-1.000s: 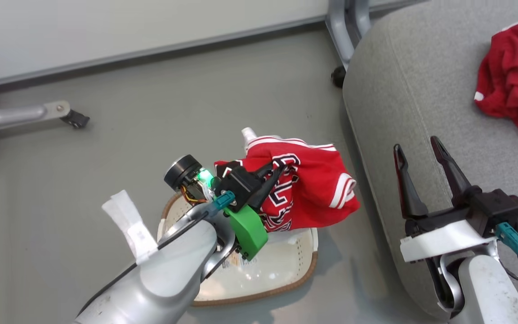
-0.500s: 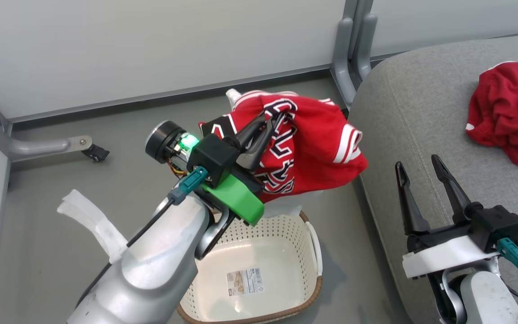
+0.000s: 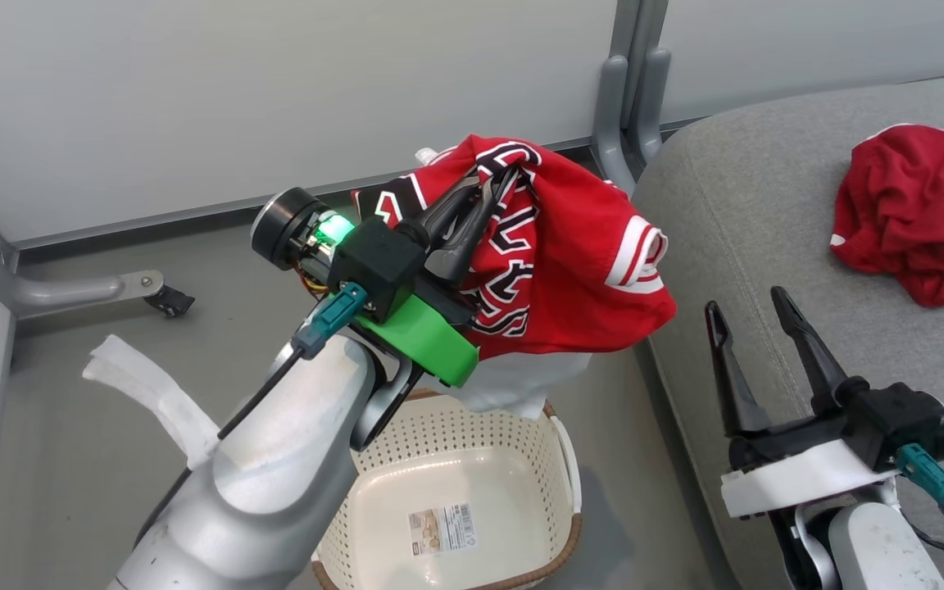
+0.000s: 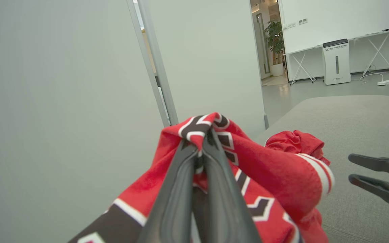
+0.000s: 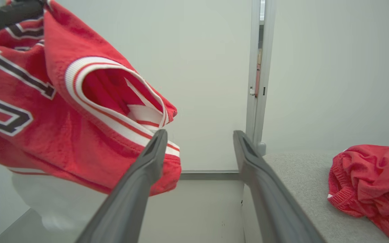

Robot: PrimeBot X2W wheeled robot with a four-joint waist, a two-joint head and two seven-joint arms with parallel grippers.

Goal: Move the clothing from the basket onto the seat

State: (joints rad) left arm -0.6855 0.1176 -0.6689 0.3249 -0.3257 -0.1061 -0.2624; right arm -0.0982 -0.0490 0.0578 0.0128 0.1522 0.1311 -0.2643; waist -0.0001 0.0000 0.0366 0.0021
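Though limp in the left hand [image 3: 503,175], jersey [image 3: 578,262] over perforated basket [image 3: 480,428].

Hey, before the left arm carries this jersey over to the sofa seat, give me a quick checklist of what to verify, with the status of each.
1. Grip: left gripper shut on the jersey: ok.
2. Lift: jersey is out of the basket: ok.
3. Snag: white fabric under the jersey hangs near the basket rim, clearance: cannot tell.
4. Landing spot: bare seat beside the red shirt: ok.
5. Path: right gripper open, empty, over the seat edge close to the jersey: cannot tell.
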